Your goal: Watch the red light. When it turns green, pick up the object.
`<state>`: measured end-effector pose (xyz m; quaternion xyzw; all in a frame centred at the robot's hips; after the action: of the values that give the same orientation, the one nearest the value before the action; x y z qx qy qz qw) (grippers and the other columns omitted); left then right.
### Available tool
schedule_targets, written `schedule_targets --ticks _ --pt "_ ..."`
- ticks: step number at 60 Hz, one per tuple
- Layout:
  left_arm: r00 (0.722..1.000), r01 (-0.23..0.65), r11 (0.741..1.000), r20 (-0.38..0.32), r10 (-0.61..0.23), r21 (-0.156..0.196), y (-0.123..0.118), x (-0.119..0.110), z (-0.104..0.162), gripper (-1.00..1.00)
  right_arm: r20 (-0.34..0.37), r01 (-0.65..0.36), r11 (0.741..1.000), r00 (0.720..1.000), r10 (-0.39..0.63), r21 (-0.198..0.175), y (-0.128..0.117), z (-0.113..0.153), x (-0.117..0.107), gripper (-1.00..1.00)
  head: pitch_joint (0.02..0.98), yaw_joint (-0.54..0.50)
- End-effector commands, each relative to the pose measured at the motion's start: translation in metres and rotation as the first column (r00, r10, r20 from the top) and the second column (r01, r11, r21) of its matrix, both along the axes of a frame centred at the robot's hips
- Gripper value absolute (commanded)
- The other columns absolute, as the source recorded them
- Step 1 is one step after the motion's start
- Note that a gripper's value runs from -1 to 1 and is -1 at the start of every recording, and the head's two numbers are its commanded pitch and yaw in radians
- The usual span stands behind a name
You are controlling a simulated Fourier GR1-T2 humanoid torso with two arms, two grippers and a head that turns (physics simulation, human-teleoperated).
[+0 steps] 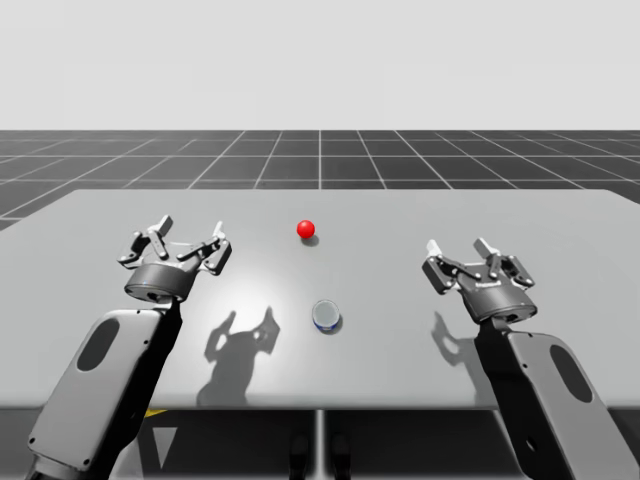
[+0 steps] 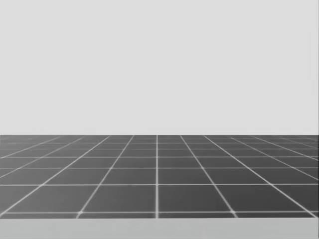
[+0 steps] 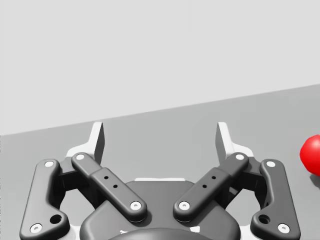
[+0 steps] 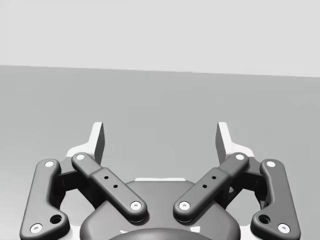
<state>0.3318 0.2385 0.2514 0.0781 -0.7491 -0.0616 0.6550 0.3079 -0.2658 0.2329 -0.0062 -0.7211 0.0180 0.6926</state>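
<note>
Can (image 1: 327, 317), small, round, bluish with silvery top, upright on grey table (image 1: 560, 260). Red light (image 1: 306, 229) beyond can, apart from it, showing red. Left gripper (image 1: 189, 228) well to can's left, above table, fingers spread, released, nothing between them. Right gripper (image 1: 458, 245) well to can's right, likewise spread, released.

Smooth matt grey table (image 1: 560, 300), glossy red light (image 1: 306, 229), shiny metal-topped can (image 1: 326, 316), smooth dark floor (image 2: 157, 174)

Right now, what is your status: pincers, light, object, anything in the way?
Left pincer open, empty. Right pincer open, empty. Light red, not green; small can upright between the pincers, untouched. Nothing between either pincer and can.
</note>
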Motion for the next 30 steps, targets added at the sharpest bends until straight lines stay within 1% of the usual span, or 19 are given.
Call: schedule_targets --ticks 1,2,5,6,7,10,12,14,21,30 --pt "1.000 -0.007 1.000 -0.010 0.007 0.011 0.0020 0.0027 -0.0043 -1.00 -0.005 -0.043 0.996 0.999 0.044 0.071 0.0011 -0.0042 -0.0027 -1.00 0.079 -0.01" --pt "1.000 -0.007 1.000 -0.009 0.007 0.011 0.0020 0.0027 -0.0043 -1.00 0.008 -0.053 0.998 0.999 0.053 0.045 0.0014 -0.0032 -0.0029 -1.00 0.081 -0.01" --pt "1.000 -0.006 1.000 -0.009 0.007 0.012 0.0021 0.0027 -0.0044 -1.00 0.012 -0.053 0.997 0.999 0.052 0.050 0.0011 -0.0021 -0.0023 -1.00 0.085 -0.01" --pt "1.000 -0.006 1.000 -0.009 0.007 0.012 0.0021 0.0027 -0.0045 -1.00 0.010 -0.034 0.998 0.999 0.033 0.045 0.0018 -0.0017 -0.0013 -1.00 0.091 -0.01" --pt "1.000 -0.007 1.000 -0.009 0.007 0.013 0.0020 0.0028 -0.0046 -1.00 0.003 -0.041 0.998 0.999 0.041 0.041 0.0012 -0.0012 -0.0014 -1.00 0.100 -0.01" --pt "1.000 -0.006 1.000 -0.010 0.006 0.013 0.0021 0.0029 -0.0047 -1.00 -0.007 -0.042 0.998 0.999 0.043 0.043 0.0007 -0.0009 -0.0009 -1.00 0.126 -0.01" --pt "1.000 -0.006 1.000 -0.010 0.006 0.013 0.0021 0.0029 -0.0048 -1.00 -0.005 -0.040 0.998 0.999 0.040 0.038 0.0007 -0.0008 -0.0009 -1.00 0.142 -0.01" --pt "1.000 -0.006 1.000 -0.011 0.006 0.012 0.0024 0.0029 -0.0048 -1.00 -0.005 -0.030 0.999 1.000 0.030 0.028 0.0004 -0.0011 -0.0004 -1.00 0.177 -0.01" --pt "1.000 -0.007 1.000 -0.011 0.007 0.014 0.0028 0.0029 -0.0048 -1.00 -0.003 -0.019 1.000 1.000 0.019 0.024 0.0000 -0.0003 -0.0004 -1.00 0.261 -0.01" --pt "1.000 -0.005 1.000 -0.012 0.005 0.020 0.0038 0.0035 -0.0056 -1.00 -0.001 -0.016 1.000 1.000 0.016 0.007 0.0002 -0.0006 -0.0002 -1.00 0.362 -0.01"
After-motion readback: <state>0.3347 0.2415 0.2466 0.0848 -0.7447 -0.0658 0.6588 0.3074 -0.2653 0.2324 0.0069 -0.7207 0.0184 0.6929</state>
